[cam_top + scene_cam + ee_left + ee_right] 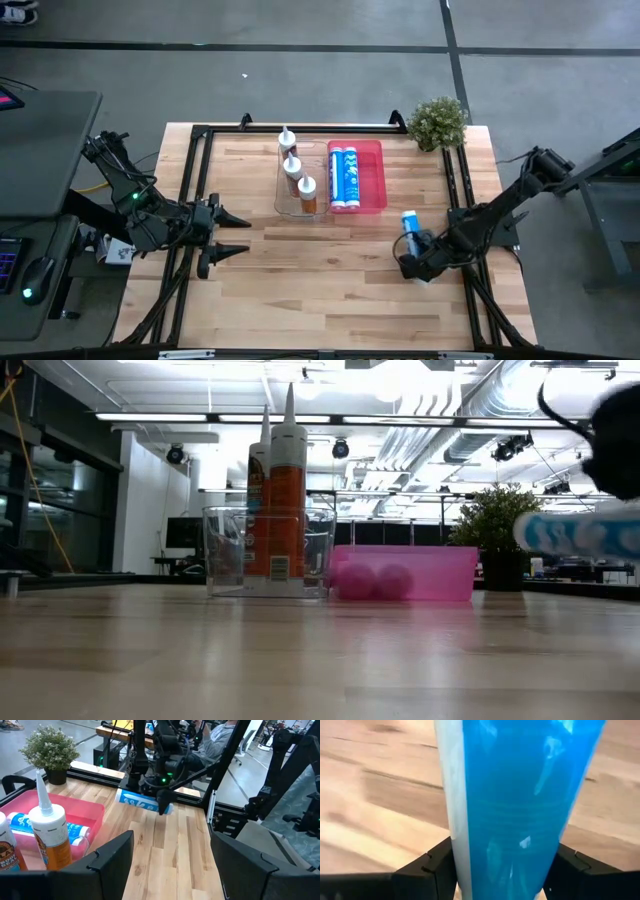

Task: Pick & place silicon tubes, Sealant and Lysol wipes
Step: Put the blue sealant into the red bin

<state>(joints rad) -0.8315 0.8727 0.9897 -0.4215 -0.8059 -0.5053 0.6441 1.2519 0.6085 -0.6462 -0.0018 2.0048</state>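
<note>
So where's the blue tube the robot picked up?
In the high view, the blue tube sits in the right gripper, right of the pink tray, below the plant.

On the wooden table [300, 270], 3 sealant tubes [293, 168] stand in a clear bin [283, 205]. Just right of that bin sits a tray [372, 175] holding 2 blue tubes [344, 177] side by side. A potted plant [437, 123] stands right of the tray, at the table's far corner.
</note>
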